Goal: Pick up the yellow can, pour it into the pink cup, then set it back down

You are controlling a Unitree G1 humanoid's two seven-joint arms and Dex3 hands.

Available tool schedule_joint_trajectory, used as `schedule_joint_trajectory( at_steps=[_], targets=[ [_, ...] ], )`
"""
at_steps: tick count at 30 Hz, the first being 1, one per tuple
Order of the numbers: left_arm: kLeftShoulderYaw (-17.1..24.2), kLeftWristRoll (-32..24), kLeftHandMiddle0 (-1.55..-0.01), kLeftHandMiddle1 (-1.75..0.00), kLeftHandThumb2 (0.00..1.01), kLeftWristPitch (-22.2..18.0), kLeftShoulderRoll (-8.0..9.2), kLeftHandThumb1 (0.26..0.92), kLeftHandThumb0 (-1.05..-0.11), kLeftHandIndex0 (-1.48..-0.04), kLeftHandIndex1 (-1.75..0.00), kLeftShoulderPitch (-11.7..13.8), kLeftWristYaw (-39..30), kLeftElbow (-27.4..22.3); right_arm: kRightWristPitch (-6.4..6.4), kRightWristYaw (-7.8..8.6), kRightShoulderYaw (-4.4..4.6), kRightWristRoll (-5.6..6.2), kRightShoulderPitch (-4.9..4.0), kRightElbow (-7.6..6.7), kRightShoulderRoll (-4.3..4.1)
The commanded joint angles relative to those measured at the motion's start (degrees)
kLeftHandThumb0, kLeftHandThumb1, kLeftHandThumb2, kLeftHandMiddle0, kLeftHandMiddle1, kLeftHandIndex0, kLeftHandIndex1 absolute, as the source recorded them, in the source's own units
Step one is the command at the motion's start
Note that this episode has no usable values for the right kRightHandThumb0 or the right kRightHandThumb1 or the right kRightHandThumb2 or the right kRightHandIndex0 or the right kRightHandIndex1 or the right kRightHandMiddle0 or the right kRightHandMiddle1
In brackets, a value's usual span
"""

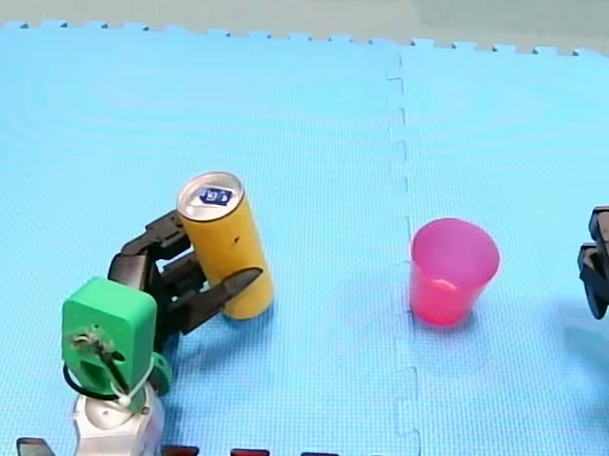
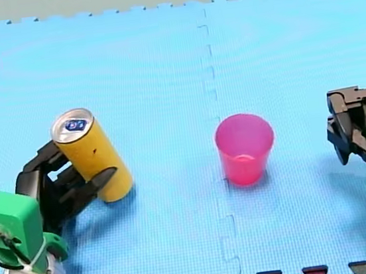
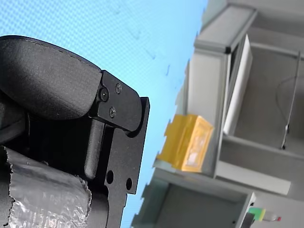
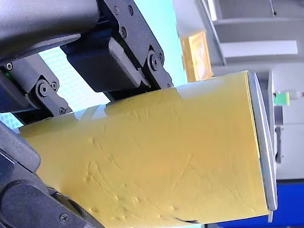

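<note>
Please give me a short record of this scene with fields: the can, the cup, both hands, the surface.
surface: blue foam mat
yellow can: tilted, top leaning away from the pink cup, gripped by the left hand
left hand: near left of the mat, fingers around the can
pink cup: upright, right of the can, apart from it
right hand: right edge of the mat, holding nothing

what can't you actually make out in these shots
Contents of the yellow can: hidden by its own wall; the lid print is too small in the head views.
Grip of the left hand on the can's far side: hidden by the can in the head views.
The right hand, right of the pink cup: cut by the frame edge in the first head view.
Cup's bottom: partly hidden by its near wall.
</note>
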Motion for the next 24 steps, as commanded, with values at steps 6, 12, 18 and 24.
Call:
schedule_joint_trajectory(
  at_steps=[6,12,18,24],
  targets=[
    [1.2,2.4,-1.32,0.00,0.00,-3.8,0.81,0.807,-0.353,-1.20,0.00,-0.7,0.9,2.3,0.14,0.68,-0.37,0.49,-0.07,0.22,-0.85],
    [0.5,5.8,-1.33,0.00,0.00,-5.0,0.15,0.803,-0.349,-1.20,0.00,-0.9,3.7,3.7,-0.02,0.87,-0.37,0.43,-0.16,0.53,-1.14],
    [-0.6,9.2,-1.32,0.00,0.00,-7.6,-0.17,0.809,-0.358,-1.20,0.00,-0.9,6.3,4.9,-0.45,0.54,-0.19,0.01,-0.20,0.65,-1.50],
    [-2.5,14.1,-1.31,0.00,0.00,-8.4,0.17,0.812,-0.365,-1.21,0.00,-1.2,13.1,6.0,-0.56,0.23,-0.02,-0.38,-0.24,0.66,-1.79]
  ],
)
